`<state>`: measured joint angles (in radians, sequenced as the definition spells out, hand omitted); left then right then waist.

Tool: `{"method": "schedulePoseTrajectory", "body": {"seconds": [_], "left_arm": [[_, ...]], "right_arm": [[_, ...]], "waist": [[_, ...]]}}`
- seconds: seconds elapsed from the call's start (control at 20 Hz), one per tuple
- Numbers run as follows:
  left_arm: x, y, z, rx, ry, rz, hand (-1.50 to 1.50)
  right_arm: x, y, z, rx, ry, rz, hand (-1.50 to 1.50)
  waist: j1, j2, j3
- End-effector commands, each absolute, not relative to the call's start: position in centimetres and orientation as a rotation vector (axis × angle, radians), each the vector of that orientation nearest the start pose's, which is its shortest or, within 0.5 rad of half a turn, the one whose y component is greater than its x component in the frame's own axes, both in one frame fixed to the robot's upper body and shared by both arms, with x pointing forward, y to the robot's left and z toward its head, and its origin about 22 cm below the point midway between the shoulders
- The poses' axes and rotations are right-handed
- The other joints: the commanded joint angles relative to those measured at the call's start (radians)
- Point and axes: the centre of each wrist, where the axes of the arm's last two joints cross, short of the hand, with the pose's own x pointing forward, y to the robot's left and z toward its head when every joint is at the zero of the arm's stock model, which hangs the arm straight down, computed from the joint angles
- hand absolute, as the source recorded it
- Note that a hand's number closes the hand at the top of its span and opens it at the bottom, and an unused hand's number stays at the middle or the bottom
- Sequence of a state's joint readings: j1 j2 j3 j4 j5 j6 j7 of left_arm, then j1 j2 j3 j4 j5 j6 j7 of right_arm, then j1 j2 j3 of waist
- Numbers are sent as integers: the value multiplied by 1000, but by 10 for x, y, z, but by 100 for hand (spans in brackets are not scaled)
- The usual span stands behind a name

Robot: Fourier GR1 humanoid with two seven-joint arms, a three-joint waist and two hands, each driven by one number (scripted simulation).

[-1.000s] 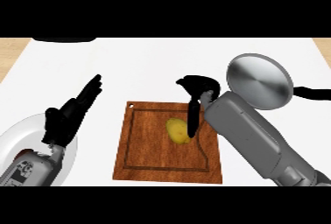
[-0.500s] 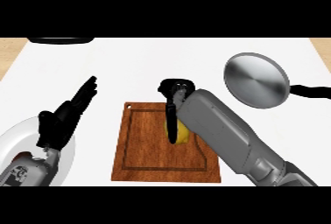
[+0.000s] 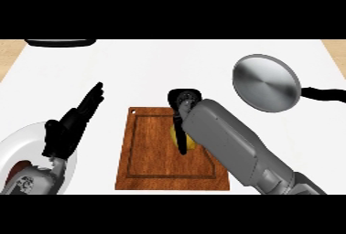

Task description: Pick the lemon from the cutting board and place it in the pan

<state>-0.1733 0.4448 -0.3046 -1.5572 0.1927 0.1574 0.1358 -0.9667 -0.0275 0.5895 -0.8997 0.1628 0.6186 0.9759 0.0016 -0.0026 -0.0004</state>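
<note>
**Right hand over the lemon, lemon on the board**

- Cutting board (image 3: 155, 173) lies near the middle of the bench's near edge, long side running away from me.
- Lemon (image 3: 191, 144) sits on the board, toward its far right part. Only slivers of yellow show. The rest is covered.
- Right hand (image 3: 184, 101) is directly over the lemon, coming in from the bench's near right corner. A dark part of the hand crosses the fruit from top to bottom. I cannot tell whether the hand has closed on it or only rests above it.
- Right forearm (image 3: 236, 151) slants across the board's right edge and hides that side of it.
- Pan (image 3: 266, 83) stands on the bench (image 3: 169, 68) toward the far right, well apart from the board. Its black handle (image 3: 326, 93) points to the right edge. I see nothing in the pan.
- Left hand (image 3: 71, 123) shows left of the board, apart from it, released: fingers (image 3: 93, 95) straight, pointing away and slightly right, holding nothing. It is resting.
- White plate (image 3: 20, 139) sits at the near left corner, partly under the left wrist.
- A dark object (image 3: 59, 42) lies at the far edge, left side, cut off. I can't identify it.
</note>
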Motion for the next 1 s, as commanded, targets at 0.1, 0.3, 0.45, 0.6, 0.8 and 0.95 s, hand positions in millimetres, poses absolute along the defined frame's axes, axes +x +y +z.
{"method": "schedulePoseTrajectory", "body": {"seconds": [0.1, 0.3, 0.45, 0.6, 0.8, 0.95], "left_arm": [[267, 245, 59, 86, -1494, -347, 0], [273, 245, 46, 104, -1494, -324, 0], [283, 264, 58, 94, -1507, -337, 0], [278, 257, 77, 98, -1504, -357, 0], [290, 245, 61, 90, -1499, -340, 0], [269, 244, 44, 114, -1505, -361, 0]], "right_arm": [[350, -13, 69, -518, -443, 1584, -150], [349, -25, 74, -511, -449, 1565, -150], [355, -30, 66, -513, -448, 1558, -150], [357, -22, 58, -476, -418, 1591, -150], [339, -17, 48, -394, -447, 1667, 150], [337, -23, 40, -378, -424, 1693, 150]], "waist": [[3, 0, 1], [-5, 1, 0], [-1, 3, 0], [8, 3, 1], [3, 3, 0], [2, 1, 0]]}}
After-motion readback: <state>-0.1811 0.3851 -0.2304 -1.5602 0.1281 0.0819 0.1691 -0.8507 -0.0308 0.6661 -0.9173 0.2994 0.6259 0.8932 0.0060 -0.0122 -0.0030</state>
